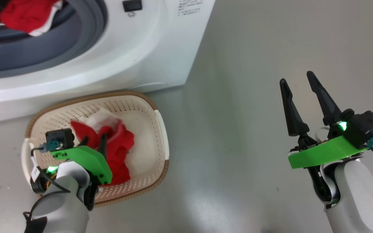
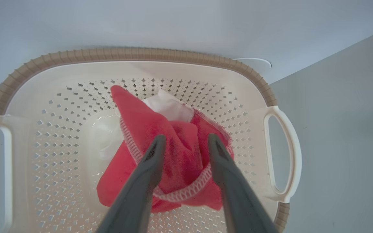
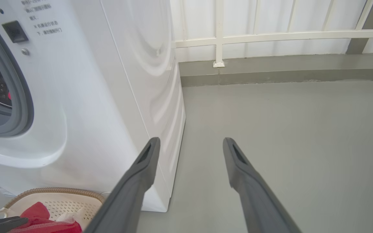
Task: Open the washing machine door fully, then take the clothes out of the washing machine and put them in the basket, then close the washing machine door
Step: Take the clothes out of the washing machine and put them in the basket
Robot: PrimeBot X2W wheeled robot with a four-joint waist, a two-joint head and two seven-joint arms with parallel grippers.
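Basket (image 1: 108, 95) sits on the floor (image 1: 238, 129), right against the washer (image 1: 141, 48) front. In it: one crumpled red garment (image 1: 118, 145) with white stitched trim, lying over a white patch near the middle, on the perforated bottom. A second red-and-white garment (image 1: 24, 14) lies in the washer mouth, draped on the grey gasket (image 1: 44, 42).

Left gripper (image 1: 93, 139) points down into the basket with its fingers parted. In the left wrist view the tips are just over the basket garment with cloth visible in the gap between them, not pinched. Can't tell if the tips touch the fabric.

Right gripper (image 1: 296, 77) is wide apart and holds nothing, over bare floor, well clear of the basket and washer.
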